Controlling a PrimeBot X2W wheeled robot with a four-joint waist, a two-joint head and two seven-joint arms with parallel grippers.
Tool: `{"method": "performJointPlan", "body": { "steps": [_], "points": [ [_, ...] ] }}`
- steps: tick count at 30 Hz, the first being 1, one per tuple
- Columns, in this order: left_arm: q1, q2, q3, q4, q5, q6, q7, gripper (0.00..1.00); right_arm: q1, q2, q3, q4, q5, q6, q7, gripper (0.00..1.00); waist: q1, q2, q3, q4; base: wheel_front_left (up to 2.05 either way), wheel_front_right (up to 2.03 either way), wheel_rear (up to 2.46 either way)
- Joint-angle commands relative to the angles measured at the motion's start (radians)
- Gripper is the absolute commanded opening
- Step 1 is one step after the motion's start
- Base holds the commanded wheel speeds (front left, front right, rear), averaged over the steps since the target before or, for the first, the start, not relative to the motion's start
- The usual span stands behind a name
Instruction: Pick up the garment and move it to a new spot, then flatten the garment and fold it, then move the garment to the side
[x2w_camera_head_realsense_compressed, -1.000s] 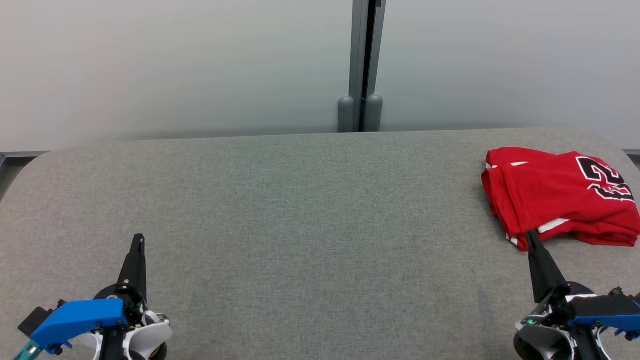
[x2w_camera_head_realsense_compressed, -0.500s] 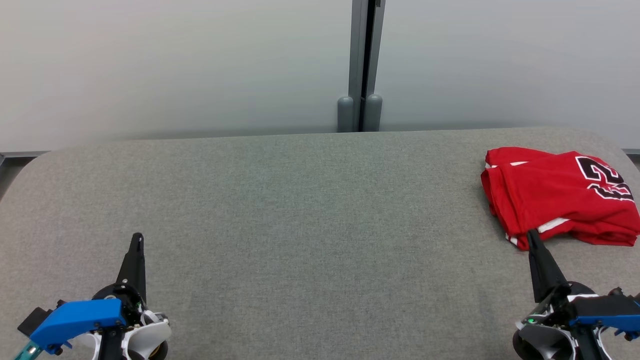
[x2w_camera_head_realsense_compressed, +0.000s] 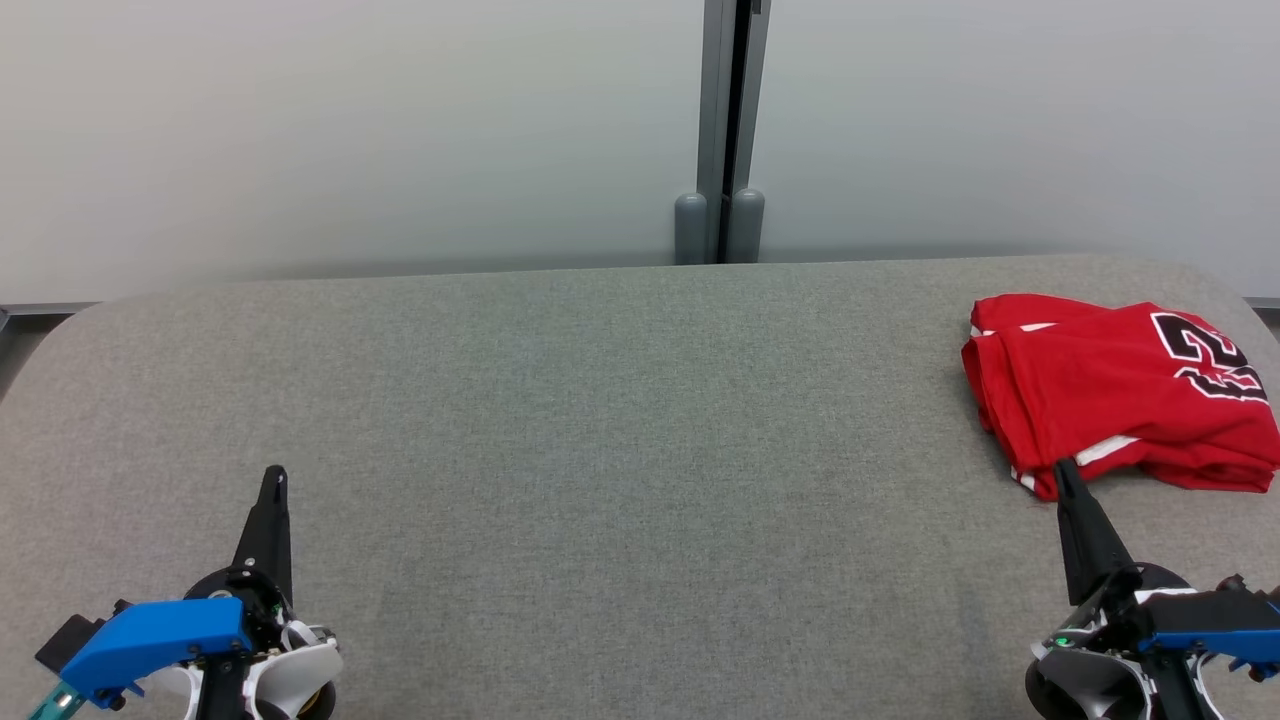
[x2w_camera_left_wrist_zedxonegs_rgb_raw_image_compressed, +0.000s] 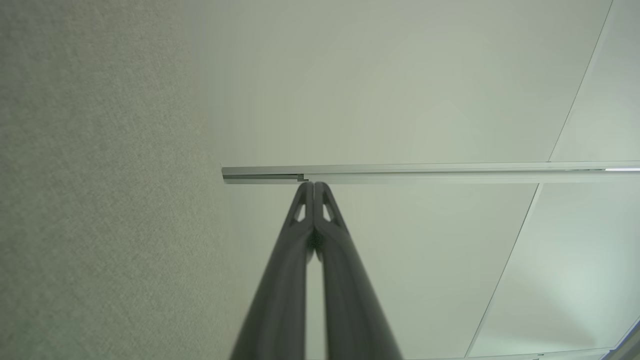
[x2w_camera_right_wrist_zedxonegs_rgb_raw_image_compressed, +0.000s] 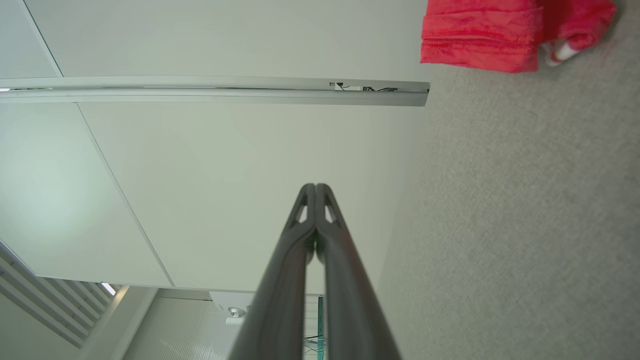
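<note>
Both closed, empty, my left tool at 7 o'clock, my right tool at 5, folded red garment at 3 on desk

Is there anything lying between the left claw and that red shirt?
No. In the head view, just bare grey tabletop runs from the left gripper to the red shirt.

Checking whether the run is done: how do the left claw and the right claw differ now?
The left claw is at the table's near left, the right claw at its near right. The left claw is far from the folded red jersey; the right claw is close to it, not gripping it. Both are shut, empty, pointing forward.
</note>
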Motion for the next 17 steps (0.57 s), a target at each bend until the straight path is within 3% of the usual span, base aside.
{"method": "performJointPlan", "body": {
  "steps": [1,17],
  "points": [
    [-0.008,-0.003,0.003,-0.005,-0.003,-0.005,0.004,0.0,-0.014,-0.007,-0.002,-0.003,0.003,0.0,0.004,0.0,0.0,0.0,0.0,0.0,0.0,0.0,0.0],
    [-0.008,-0.003,0.003,-0.005,-0.003,-0.005,0.004,0.0,-0.014,-0.007,-0.002,-0.003,0.003,0.0,0.004,0.0,0.0,0.0,0.0,0.0,0.0,0.0,0.0]
  ]
}}
